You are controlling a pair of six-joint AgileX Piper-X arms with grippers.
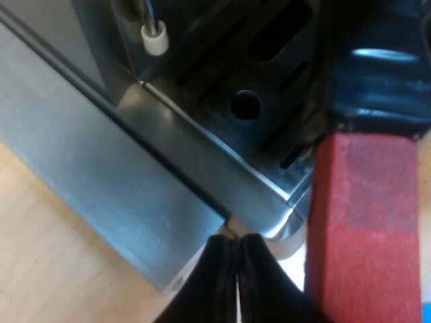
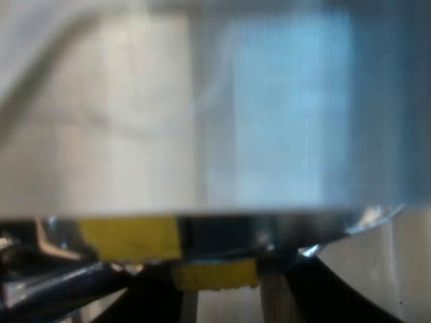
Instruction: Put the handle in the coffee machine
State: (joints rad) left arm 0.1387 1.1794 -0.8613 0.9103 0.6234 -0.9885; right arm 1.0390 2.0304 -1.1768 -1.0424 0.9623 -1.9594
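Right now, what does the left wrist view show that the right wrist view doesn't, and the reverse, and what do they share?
Left wrist view's own: the handle's red end beside the espresso machine, its slotted drip tray, a white-tipped steam wand, the wooden table, and my left gripper, shut on nothing. Right wrist view's own: yellow patches under a very close, blurred metal surface. Shared: bare metal, probably the machine's body, though I cannot tell which part.
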